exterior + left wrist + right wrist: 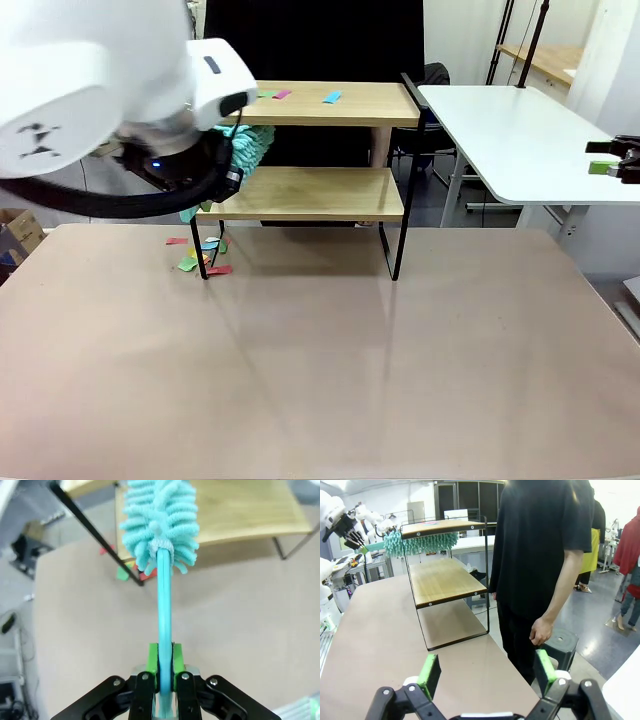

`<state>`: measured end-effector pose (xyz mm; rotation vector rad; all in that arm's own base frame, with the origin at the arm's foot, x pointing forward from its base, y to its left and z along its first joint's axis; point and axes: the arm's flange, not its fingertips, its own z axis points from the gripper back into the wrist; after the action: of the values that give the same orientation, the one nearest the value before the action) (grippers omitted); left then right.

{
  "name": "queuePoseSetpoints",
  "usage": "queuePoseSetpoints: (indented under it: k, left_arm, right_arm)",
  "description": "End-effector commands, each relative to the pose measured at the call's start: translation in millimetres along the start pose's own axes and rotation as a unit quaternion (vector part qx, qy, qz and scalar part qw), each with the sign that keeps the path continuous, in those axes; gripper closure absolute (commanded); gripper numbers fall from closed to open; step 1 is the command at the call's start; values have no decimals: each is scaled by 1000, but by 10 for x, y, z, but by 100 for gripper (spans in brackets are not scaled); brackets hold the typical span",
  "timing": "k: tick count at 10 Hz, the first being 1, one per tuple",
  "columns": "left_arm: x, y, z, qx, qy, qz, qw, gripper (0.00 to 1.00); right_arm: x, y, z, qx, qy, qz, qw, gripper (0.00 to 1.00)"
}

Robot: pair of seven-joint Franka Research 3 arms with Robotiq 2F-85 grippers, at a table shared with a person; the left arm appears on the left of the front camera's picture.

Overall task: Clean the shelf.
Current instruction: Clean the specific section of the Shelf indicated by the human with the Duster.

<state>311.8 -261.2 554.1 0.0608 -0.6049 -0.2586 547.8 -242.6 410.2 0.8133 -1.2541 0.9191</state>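
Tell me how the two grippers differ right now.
The left gripper is shut on the handle of a teal duster; the right gripper is open and empty. The left is at the left end of the shelf; the right is far off to the right. Both have green pads.

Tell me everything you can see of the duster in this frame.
The duster has a fluffy turquoise head of chenille-like strands on a flat matching handle. The left gripper is shut on the handle's end between its green pads. The head sits at the left end of the shelf, just under its top board.
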Motion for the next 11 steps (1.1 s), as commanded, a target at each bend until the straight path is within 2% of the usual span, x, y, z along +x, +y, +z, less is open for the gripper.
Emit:
queuePoseSetpoints:
  k: [1,4,6,7,9,10,11]
  left_arm:
    - [-194,377,48,-102,3,-81,992,87]
    - [-172,693,142,-227,6,-141,964,87]
    - [-59,879,185,-302,27,-198,932,87]
    - [-44,952,216,-319,65,-233,916,87]
    - [-24,1017,359,-309,105,-308,894,87]
    - [-20,1116,467,-298,121,-326,889,87]
    - [-2,1291,670,-289,164,-338,880,87]
  right_arm:
    - [41,13,-18,1,-1,3,1000,0]
    - [41,13,-18,1,-1,3,1000,0]
    - [41,13,-18,1,-1,3,1000,0]
    - [41,13,-18,1,-1,3,1000,0]
    - [41,13,-18,1,-1,3,1000,0]
    - [41,13,-18,1,-1,3,1000,0]
    - [41,13,-18,1,-1,3,1000,0]
